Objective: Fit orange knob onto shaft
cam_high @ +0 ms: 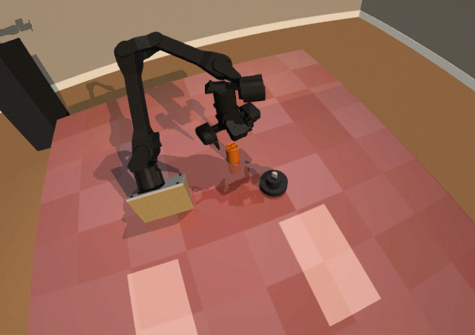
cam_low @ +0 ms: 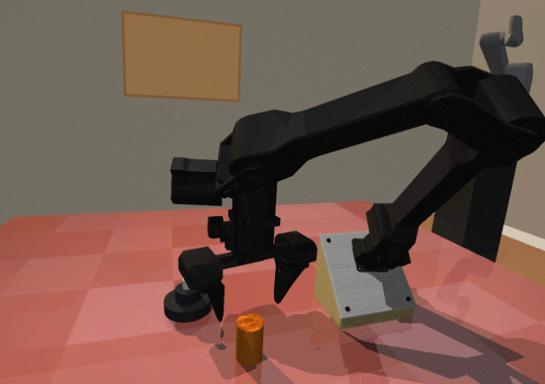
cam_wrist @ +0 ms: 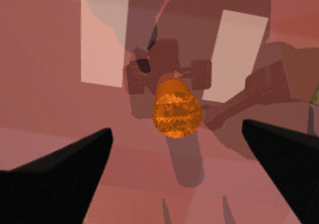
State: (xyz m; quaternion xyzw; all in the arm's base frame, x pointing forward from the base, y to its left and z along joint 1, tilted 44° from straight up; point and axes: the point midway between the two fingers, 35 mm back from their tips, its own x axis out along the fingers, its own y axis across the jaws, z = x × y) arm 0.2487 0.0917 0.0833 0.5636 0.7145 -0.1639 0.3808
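Observation:
The orange knob [cam_high: 232,154] [cam_low: 249,341] [cam_wrist: 176,114] stands upright on the table; its hole underneath is hidden. My gripper [cam_low: 249,311] [cam_wrist: 176,129] is open and empty, pointing down above the knob. In the wrist view the knob shows between the fingers, somewhat above the line of their tips. The dark round pedestal [cam_high: 273,190] [cam_low: 182,312] stands to the right of the knob in the top view. Its short silver shaft [cam_high: 274,174] points up and is bare; in the exterior view a finger partly covers it. The shaft's flat side cannot be made out.
The arm's wedge-shaped base block [cam_high: 165,207] [cam_low: 365,278] stands left of the knob in the top view. Bright light patches [cam_high: 329,262] and the arm's shadows lie on the reddish checkered table [cam_high: 226,278]. A dark pillar [cam_high: 28,97] stands beyond the table.

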